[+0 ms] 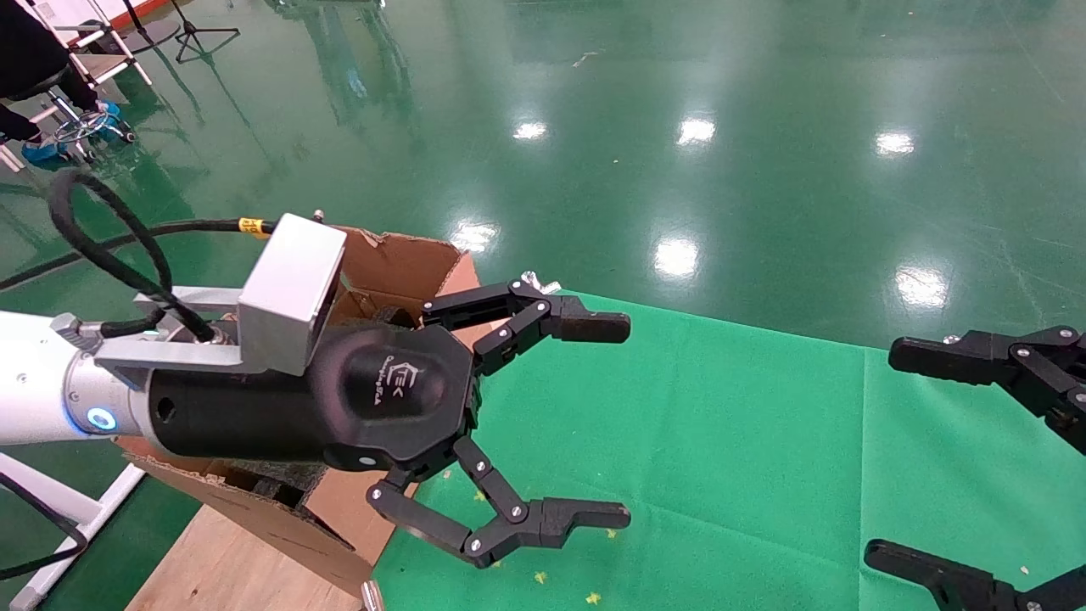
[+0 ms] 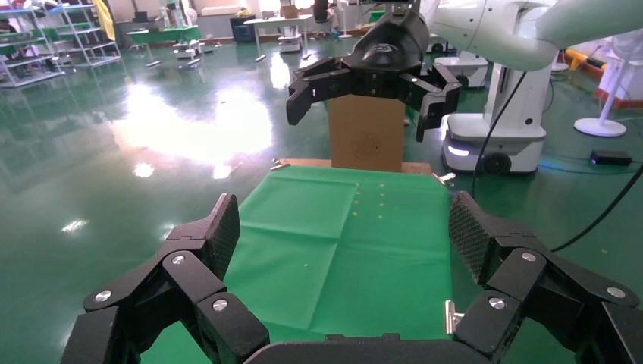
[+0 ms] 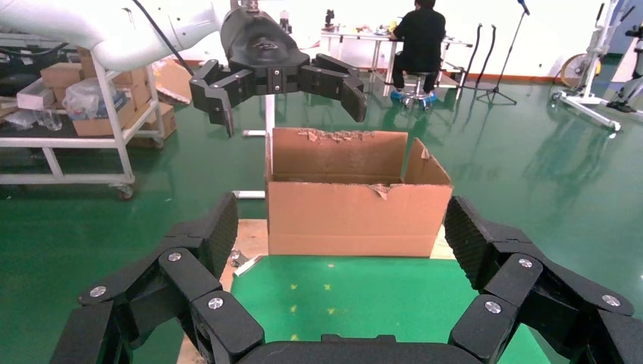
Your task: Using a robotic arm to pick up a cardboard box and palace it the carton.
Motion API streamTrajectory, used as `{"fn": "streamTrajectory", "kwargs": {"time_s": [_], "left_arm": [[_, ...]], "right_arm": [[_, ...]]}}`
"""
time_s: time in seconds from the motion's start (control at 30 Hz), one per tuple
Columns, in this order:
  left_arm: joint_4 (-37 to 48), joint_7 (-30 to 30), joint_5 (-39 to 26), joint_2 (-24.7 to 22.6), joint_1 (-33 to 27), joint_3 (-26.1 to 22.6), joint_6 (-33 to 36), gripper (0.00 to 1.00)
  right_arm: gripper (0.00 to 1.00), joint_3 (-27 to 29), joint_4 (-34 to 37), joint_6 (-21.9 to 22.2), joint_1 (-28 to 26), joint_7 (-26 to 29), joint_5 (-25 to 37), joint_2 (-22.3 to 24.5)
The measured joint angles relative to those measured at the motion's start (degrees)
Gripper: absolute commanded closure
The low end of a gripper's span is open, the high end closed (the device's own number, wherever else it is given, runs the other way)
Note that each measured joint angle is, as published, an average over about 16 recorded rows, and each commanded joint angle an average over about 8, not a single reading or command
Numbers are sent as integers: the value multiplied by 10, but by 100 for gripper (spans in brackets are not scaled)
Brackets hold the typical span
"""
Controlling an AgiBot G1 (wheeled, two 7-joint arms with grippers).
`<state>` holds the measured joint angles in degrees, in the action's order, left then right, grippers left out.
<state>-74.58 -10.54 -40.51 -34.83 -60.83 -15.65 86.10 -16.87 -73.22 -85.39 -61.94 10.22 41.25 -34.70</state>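
The carton (image 1: 399, 263) stands at the left end of the table with its flaps up and ragged edges; it shows whole in the right wrist view (image 3: 356, 216). My left gripper (image 1: 624, 420) hangs open and empty above the carton's near right corner, fingers pointing out over the green cloth (image 1: 721, 441). My right gripper (image 1: 882, 454) is open and empty at the right edge. In the left wrist view a plain brown cardboard box (image 2: 366, 144) stands upright at the cloth's far end, beyond the right gripper (image 2: 356, 114).
Bare wooden tabletop (image 1: 229, 560) shows in front of the carton. Glossy green floor surrounds the table. A seated person (image 3: 418, 38) and a shelf cart (image 3: 83, 98) are behind the carton. A white wheeled machine (image 2: 497, 129) stands past the table's right end.
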Motion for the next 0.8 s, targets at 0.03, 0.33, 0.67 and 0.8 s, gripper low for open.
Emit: {"fn": "streamTrajectory", "kwargs": {"time_s": [0.03, 0.33, 0.67, 0.8], "left_arm": [[1, 0, -1, 0, -1, 0, 0, 0], [7, -1, -9, -1, -5, -2, -3, 0], [9, -2, -12, -2, -7, -3, -4, 0], [10, -2, -13, -2, -7, -4, -4, 0]], "right_arm": [[0, 0, 0, 0, 0, 0, 0, 0], [0, 0, 0, 0, 0, 0, 0, 0], [0, 0, 0, 0, 0, 0, 0, 0], [0, 0, 0, 0, 0, 0, 0, 0]]}}
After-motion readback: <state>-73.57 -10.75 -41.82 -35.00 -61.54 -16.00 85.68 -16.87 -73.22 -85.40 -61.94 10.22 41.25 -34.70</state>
